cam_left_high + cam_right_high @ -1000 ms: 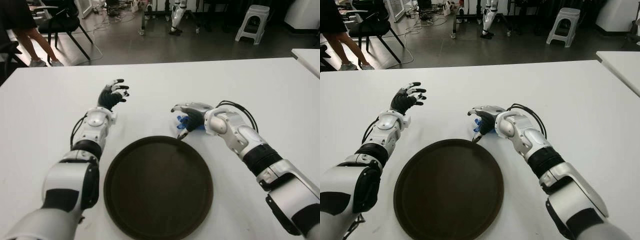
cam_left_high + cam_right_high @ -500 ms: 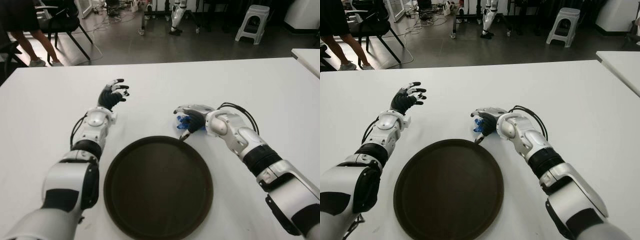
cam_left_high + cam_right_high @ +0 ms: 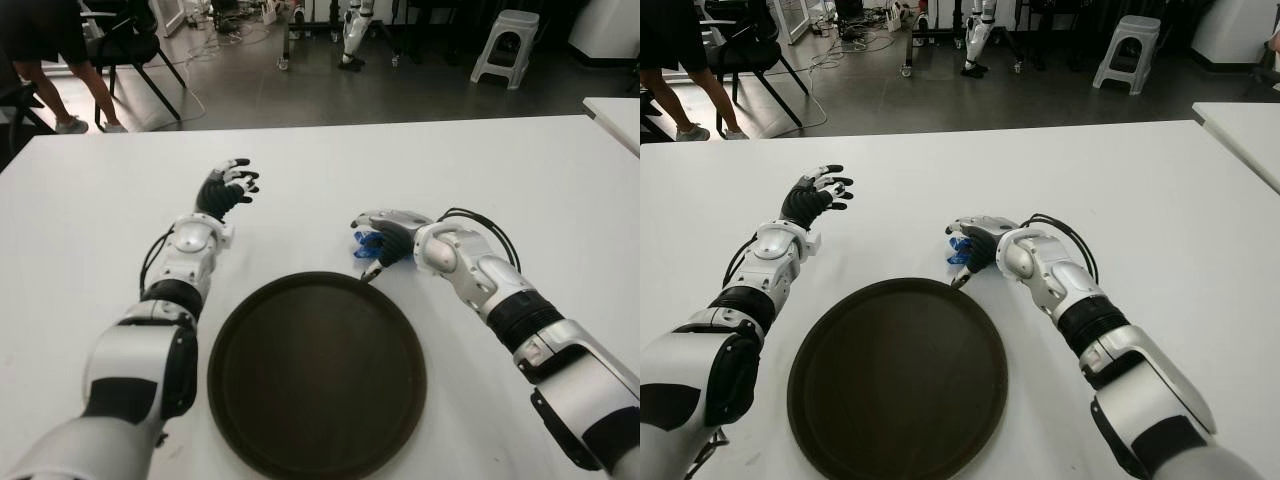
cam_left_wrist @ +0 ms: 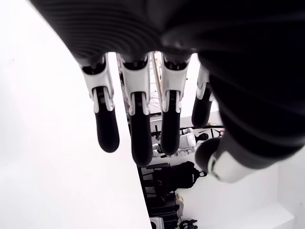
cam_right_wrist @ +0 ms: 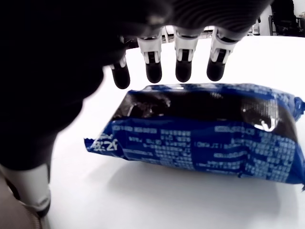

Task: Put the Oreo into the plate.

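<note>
Right hand (image 3: 385,240): poised over the Oreo pack, fingers (image 5: 183,67) extended above its far edge, not yet clamped; nothing held.
Oreo pack (image 5: 200,131): lying flat on the white table (image 3: 520,180), just beyond the plate's far rim, outside it.
Plate (image 3: 230,400): dark, round, nothing in it.
Progress: grasp not secured; lift and transfer to plate remain, in my judgement.
Pack appearance: blue glossy wrapper, crimped ends, dark glossy band along it, sealed.
Left hand (image 3: 226,188): idle, fingers spread, beyond the plate on its left.
</note>
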